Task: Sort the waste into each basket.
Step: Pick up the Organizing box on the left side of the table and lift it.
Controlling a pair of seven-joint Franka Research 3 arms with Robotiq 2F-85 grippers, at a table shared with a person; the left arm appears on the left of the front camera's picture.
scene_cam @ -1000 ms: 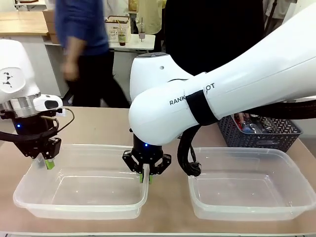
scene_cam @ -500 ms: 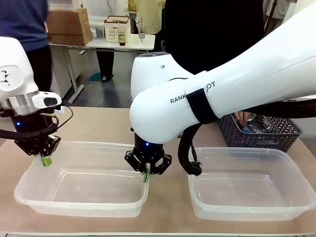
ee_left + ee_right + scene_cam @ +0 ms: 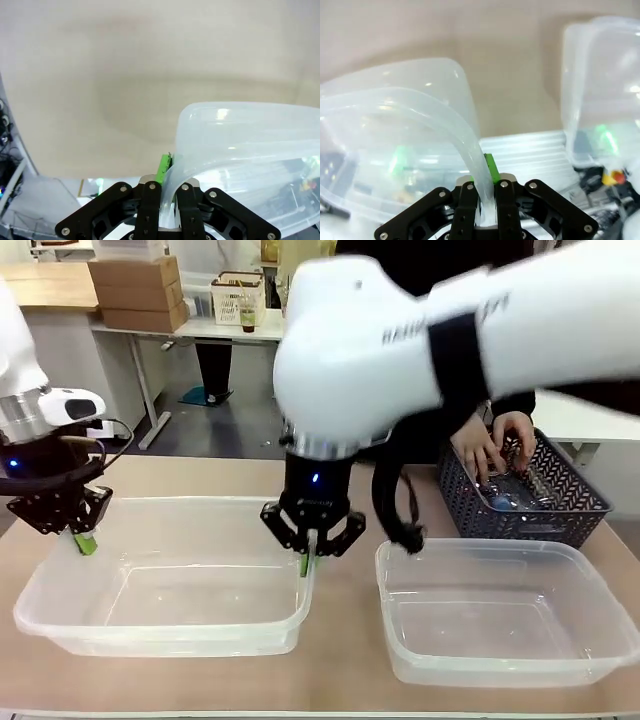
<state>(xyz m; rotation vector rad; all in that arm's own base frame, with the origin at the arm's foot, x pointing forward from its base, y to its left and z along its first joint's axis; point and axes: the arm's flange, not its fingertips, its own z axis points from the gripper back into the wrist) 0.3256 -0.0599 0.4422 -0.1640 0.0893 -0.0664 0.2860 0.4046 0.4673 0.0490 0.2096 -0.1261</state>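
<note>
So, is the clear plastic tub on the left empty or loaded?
Empty: the clear rectangular plastic tub shows only its bare floor through the walls; nothing lies inside.

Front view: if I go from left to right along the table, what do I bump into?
left gripper → left clear tub → right gripper → right clear tub

Beige table (image 3: 190, 480) up front has left tub (image 3: 160, 640) held above it and right tub (image 3: 480, 670) on it, side by side — grey basket (image 3: 560, 522) just behind the right tub.
</note>
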